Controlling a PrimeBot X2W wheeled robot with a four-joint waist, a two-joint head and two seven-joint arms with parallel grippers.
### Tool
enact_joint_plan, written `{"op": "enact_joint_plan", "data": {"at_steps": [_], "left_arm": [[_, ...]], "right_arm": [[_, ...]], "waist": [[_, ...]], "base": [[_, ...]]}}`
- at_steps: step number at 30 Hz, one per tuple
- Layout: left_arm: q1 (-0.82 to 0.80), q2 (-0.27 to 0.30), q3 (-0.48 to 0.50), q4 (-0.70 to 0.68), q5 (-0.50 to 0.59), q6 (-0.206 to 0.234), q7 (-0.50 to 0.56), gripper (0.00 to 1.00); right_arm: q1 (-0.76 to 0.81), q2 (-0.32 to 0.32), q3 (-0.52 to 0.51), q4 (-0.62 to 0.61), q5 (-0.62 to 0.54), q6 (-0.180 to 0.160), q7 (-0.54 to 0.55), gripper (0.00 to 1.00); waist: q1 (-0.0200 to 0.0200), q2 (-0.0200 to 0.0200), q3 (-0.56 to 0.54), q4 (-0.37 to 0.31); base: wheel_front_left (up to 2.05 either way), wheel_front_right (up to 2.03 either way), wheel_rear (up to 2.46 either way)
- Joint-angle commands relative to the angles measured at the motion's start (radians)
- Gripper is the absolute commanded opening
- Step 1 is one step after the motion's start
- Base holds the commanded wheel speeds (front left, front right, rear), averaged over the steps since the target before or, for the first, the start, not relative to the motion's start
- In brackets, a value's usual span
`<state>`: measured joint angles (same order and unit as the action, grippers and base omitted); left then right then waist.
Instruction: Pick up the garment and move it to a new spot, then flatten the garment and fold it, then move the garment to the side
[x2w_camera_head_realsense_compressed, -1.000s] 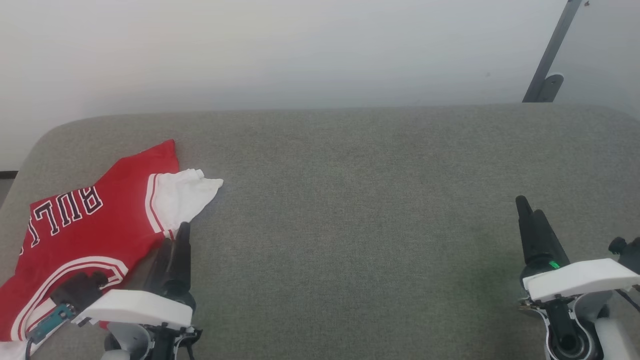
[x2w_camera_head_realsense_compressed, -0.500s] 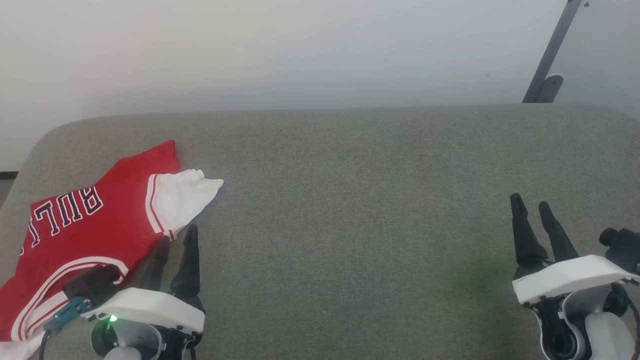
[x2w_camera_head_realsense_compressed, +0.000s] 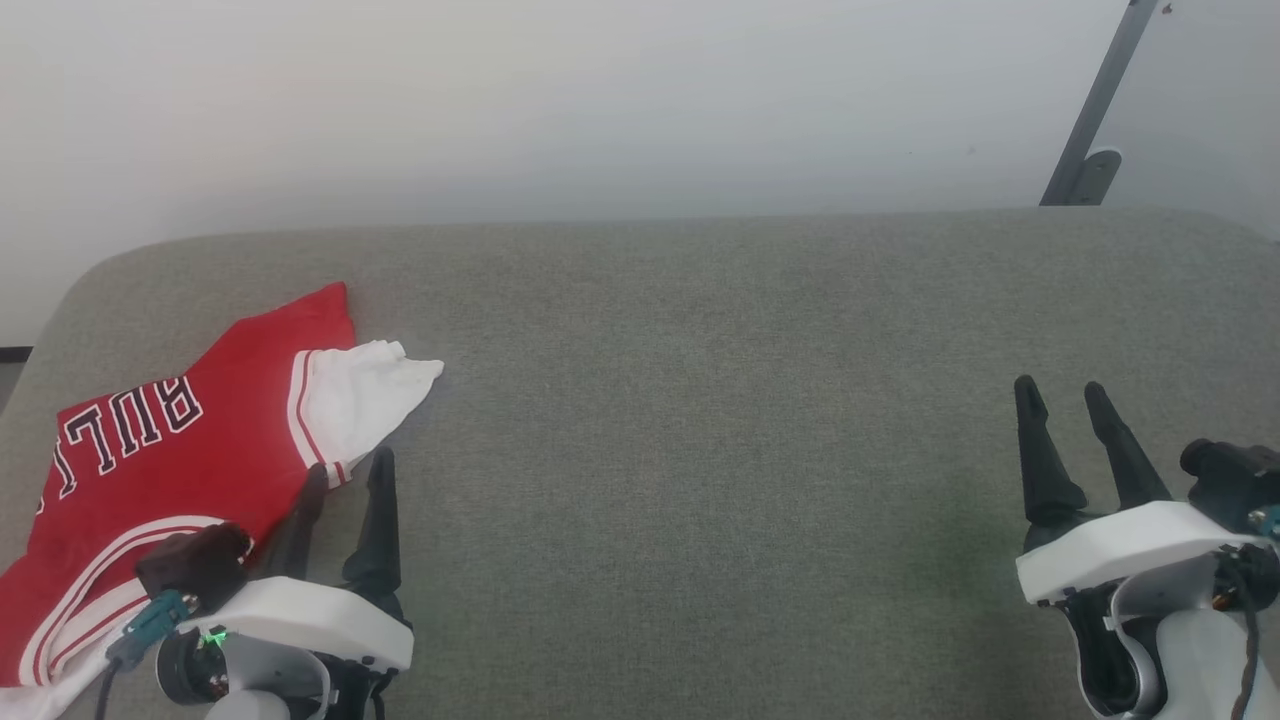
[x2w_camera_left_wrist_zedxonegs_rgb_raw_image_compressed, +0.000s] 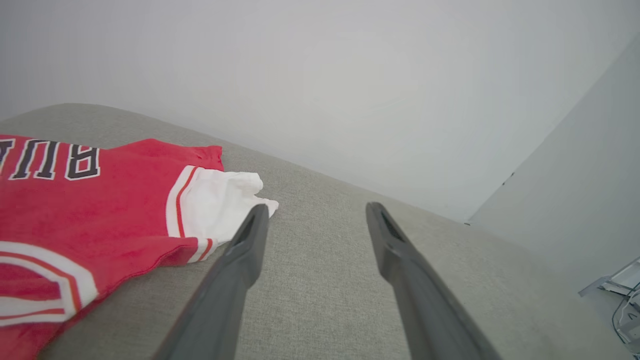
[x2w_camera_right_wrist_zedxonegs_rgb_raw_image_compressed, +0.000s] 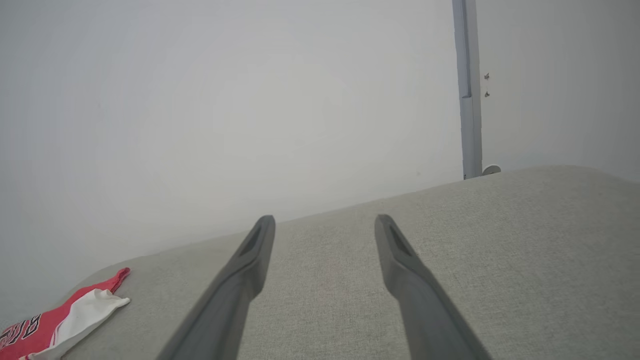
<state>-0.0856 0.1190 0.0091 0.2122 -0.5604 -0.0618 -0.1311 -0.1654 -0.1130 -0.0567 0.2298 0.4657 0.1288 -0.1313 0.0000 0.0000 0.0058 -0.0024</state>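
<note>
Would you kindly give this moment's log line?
left gripper: open | right gripper: open | red jersey: on grey fabric surface, ungripped

The garment (x2w_camera_head_realsense_compressed: 180, 450) is soft, matt cloth, the red body lightly creased and the white sleeve (x2w_camera_head_realsense_compressed: 365, 395) crumpled. The table (x2w_camera_head_realsense_compressed: 700, 400) is covered in grey-green woven fabric, coarse-grained and dull. The fingers (x2w_camera_head_realsense_compressed: 380, 520) look like smooth, dark, matt plastic; the white shells (x2w_camera_head_realsense_compressed: 310, 620) behind them are smooth plastic with a slight sheen. The wall (x2w_camera_head_realsense_compressed: 600, 100) is smooth and matt
</note>
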Motion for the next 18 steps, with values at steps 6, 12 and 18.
{"op": "enact_joint_plan", "data": {"at_steps": [6,12,18], "left_arm": [[-0.007,0.011,-0.008,-0.003,0.092,0.003,-0.026,1.00],[-0.005,0.012,-0.008,0.020,0.147,-0.003,-0.042,1.00],[-0.007,0.015,-0.009,0.034,0.199,-0.005,-0.053,1.00]], "right_arm": [[-0.029,-0.004,-0.010,0.011,-0.110,0.003,-0.026,1.00],[-0.026,0.006,-0.030,0.026,-0.180,0.003,-0.042,1.00],[-0.021,0.010,-0.039,0.037,-0.229,0.003,-0.054,1.00]], "waist": [[0.0000,0.0000,0.003,-0.003],[0.0000,0.0000,-0.001,-0.003],[0.0000,0.0000,-0.005,-0.001]], "base": [[0.00,0.00,0.00],[0.00,0.00,0.00],[0.00,0.00,0.00]]}}
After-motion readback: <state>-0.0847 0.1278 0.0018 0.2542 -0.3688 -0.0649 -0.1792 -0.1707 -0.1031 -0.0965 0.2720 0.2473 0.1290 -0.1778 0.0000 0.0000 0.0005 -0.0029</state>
